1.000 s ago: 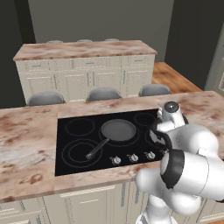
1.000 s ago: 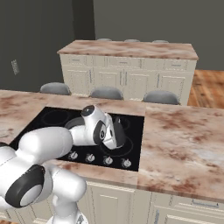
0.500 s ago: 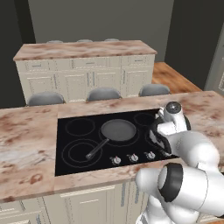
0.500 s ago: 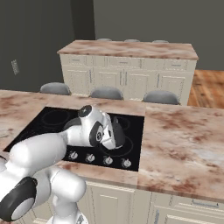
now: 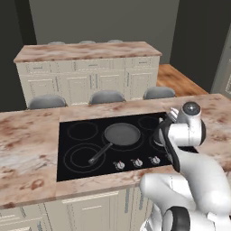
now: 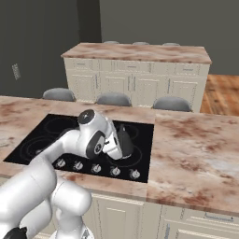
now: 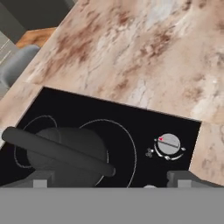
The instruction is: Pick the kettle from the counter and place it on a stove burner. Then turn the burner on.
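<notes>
From the left base view you see the arm bent low over the right end of the black cooktop (image 5: 90,155), its wrist hiding the gripper and whatever sits beneath it. Against the picture of a second ago the elbow has swung lower and further right, while the frying pan (image 5: 121,134), well off to the gripper's left, lies where it did. The counter (image 5: 27,149) runs around the cooktop on every side.

From the right base view you can make out the kettle (image 6: 125,141) as a dark cone just beyond the wrist, standing on the stove burner (image 6: 135,153) at the near right of the glass. A second ago the wrist sat closer over it; now more of the dark body shows past the hand.

In the hand view you look down on the kettle (image 7: 65,153) directly under the gripper (image 7: 111,181), its arched handle running across its top. The two finger tips (image 7: 40,183) stand wide apart, one on either side, and they grip nothing. The burner's thin ring (image 7: 127,140) curves out around the kettle, and a round knob (image 7: 168,144) lies just to the right of it.
</notes>
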Controlling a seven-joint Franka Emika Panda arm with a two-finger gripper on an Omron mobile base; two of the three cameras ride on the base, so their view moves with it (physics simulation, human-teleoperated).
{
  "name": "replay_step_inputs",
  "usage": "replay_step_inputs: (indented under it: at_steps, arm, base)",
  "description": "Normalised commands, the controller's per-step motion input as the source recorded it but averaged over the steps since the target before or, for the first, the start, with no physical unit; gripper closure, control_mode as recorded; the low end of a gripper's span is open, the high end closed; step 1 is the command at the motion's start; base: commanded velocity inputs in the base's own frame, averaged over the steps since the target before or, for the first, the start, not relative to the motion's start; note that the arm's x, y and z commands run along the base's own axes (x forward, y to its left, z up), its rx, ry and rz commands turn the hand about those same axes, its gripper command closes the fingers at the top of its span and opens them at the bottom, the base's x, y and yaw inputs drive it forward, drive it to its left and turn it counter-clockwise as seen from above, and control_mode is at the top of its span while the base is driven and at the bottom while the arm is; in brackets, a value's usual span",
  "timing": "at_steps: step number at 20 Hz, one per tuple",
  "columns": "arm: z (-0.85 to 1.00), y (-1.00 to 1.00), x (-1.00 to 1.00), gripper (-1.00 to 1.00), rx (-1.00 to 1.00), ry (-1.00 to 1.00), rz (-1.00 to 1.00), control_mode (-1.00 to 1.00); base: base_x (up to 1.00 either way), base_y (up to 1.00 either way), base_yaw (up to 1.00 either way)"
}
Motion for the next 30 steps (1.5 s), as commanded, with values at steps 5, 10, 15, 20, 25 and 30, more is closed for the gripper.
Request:
replay_step_inputs:
  at_steps: [5,10,15,20,25,30]
  arm:
    - [0.47,-0.2,-0.48,-1.0,0.01,0.0,0.0,-1.0]
    - [0.43,-0.19,-0.34,-1.0,0.1,0.02,0.0,-1.0]
    - [0.17,-0.21,-0.37,-1.0,0.05,0.08,0.16,-1.0]
    - [0.01,-0.1,-0.43,-1.0,0.0,0.09,0.32,-1.0]
    - [0.0,-0.01,-0.28,-1.0,-0.01,0.04,0.46,-1.0]
    - [0.0,0.0,-0.11,-1.0,-0.11,0.07,0.53,-1.0]
  base:
    - [0.0,0.0,0.0]
    - [0.0,0.0,0.0]
    - [0.0,0.0,0.0]
    - [0.0,0.0,0.0]
    - [0.0,0.0,0.0]
    - [0.0,0.0,0.0]
